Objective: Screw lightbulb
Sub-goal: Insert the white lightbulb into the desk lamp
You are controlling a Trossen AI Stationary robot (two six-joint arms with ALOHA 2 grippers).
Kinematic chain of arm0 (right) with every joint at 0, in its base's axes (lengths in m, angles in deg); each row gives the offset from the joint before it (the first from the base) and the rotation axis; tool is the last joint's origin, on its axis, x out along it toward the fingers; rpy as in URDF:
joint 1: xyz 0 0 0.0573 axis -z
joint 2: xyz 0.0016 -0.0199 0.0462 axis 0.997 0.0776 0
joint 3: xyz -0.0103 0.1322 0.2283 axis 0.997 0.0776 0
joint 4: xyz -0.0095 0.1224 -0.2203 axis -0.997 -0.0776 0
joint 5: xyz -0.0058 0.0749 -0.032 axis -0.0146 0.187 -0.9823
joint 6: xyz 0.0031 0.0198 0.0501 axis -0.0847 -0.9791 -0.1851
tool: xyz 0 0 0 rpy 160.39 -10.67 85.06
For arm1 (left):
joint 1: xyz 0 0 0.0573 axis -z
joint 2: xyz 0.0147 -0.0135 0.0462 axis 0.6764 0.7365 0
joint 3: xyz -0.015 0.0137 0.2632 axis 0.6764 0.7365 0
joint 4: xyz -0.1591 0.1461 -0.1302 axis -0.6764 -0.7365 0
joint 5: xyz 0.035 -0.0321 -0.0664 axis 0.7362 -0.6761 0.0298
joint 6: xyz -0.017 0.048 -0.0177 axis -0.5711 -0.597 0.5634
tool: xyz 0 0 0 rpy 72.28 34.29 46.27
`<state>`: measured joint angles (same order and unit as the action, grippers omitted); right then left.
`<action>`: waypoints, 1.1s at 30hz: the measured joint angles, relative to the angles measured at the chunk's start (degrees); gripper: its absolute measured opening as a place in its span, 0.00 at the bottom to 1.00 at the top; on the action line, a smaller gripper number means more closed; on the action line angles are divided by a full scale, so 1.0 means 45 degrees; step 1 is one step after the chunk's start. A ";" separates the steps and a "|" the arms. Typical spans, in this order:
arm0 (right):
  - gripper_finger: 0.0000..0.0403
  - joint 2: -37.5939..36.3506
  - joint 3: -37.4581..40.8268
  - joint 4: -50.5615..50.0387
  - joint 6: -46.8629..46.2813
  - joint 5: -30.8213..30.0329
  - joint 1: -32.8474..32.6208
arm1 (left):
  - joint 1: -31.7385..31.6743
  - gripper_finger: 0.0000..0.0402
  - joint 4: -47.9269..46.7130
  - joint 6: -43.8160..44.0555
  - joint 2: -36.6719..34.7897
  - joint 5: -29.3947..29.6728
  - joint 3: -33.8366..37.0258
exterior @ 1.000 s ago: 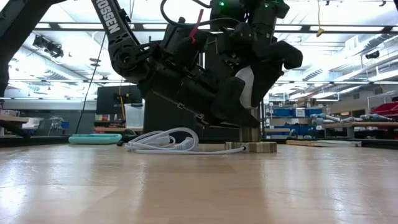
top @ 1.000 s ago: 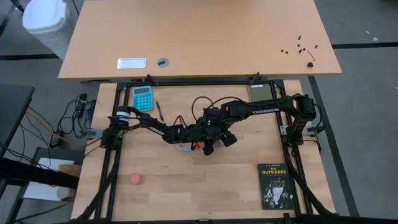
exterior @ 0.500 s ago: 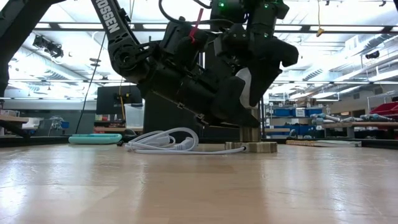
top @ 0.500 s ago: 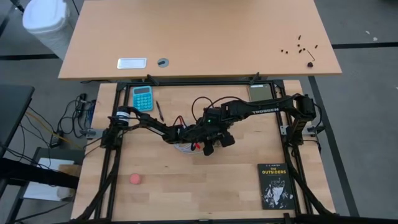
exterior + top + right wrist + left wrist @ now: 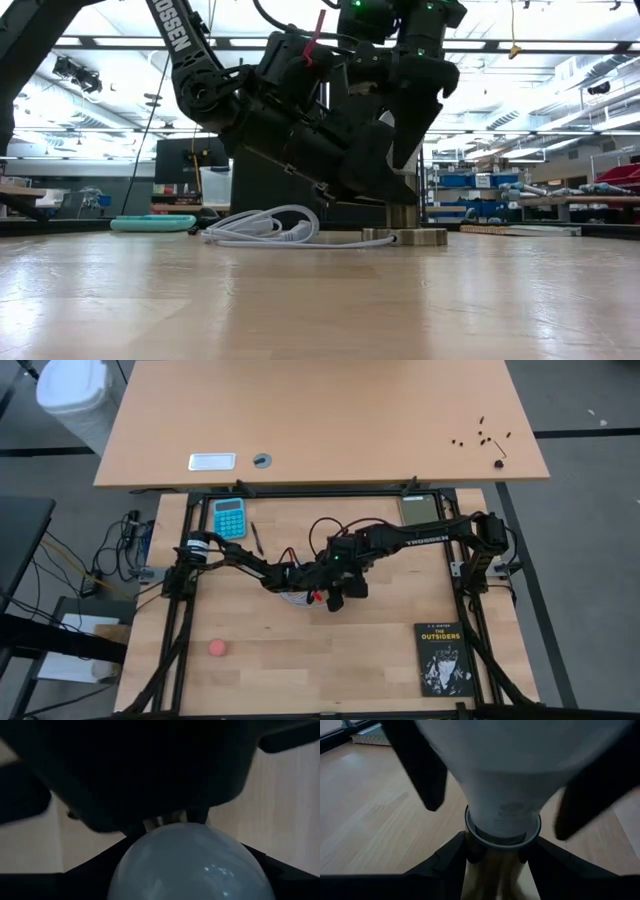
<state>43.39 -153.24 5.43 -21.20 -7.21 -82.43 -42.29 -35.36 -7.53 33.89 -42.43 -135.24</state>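
Note:
The lightbulb (image 5: 505, 775), white and frosted, stands upright at the table's middle with its neck in a metal socket (image 5: 502, 832). The socket's round base (image 5: 405, 236) rests flat on the table, and a white cord (image 5: 265, 228) trails from it. My right gripper (image 5: 392, 130) reaches down over the bulb and is part open around it; the bulb's dome (image 5: 186, 865) fills its wrist view. My left gripper (image 5: 495, 870) comes low from the table's left and is shut on the socket. In the high view both grippers (image 5: 335, 592) cover the bulb. My left gripper pinches the socket's upright stem (image 5: 492, 875), just under the collar that holds the bulb's neck, between its two fingers (image 5: 445, 865). It comes slanting down from the table's left. The socket stands upright on its base. My right gripper has the bulb's wide upper part (image 5: 470, 750) between its two open fingers (image 5: 425, 770), from above, pointing down. The bulb stays upright, its neck in the socket.
A teal calculator (image 5: 229, 516) and a pen (image 5: 256, 536) lie at the far left. A pink ball (image 5: 218, 648) sits near the left front, a black book (image 5: 443, 658) at the right front. There is bare wood in front of the grippers.
My right gripper has rolled about the line it points along while staying over the bulb. In the low view its fingers now cover more of the bulb. My left gripper and the socket have kept still.

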 joint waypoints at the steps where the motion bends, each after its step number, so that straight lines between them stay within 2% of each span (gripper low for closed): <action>1: 0.67 0.0000 0.0000 0.0010 -0.0452 0.0073 -0.0028 | 0.0000 0.48 -0.0001 0.0001 -0.0002 0.0048 0.0000; 9: 0.64 0.0000 -0.0005 0.0048 -0.3538 0.0145 -0.0053 | 0.0000 0.48 -0.0074 0.0186 -0.0005 0.0226 -0.0005; 16: 0.68 0.0000 -0.0005 0.0214 -0.6113 0.0318 0.0109 | -0.0014 0.48 -0.0095 0.0241 -0.0008 0.0406 0.0000; 20: 0.66 0.0000 0.0000 0.0209 -0.7370 0.0430 0.0272 | -0.0044 0.48 -0.0082 0.0360 -0.0008 0.0431 0.0017; 25: 0.65 0.0000 0.0000 0.0220 -0.7605 0.0545 0.0316 | -0.0068 0.48 -0.0073 0.0389 -0.0008 0.0424 0.0024; 33: 0.79 -0.0009 0.0000 0.0382 -0.5993 0.0574 0.0334 | -0.0068 0.48 -0.0092 0.0232 -0.0008 0.0525 0.0016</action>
<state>43.35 -153.24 7.15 -48.17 -4.62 -80.93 -42.60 -35.78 -6.48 33.85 -40.06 -135.17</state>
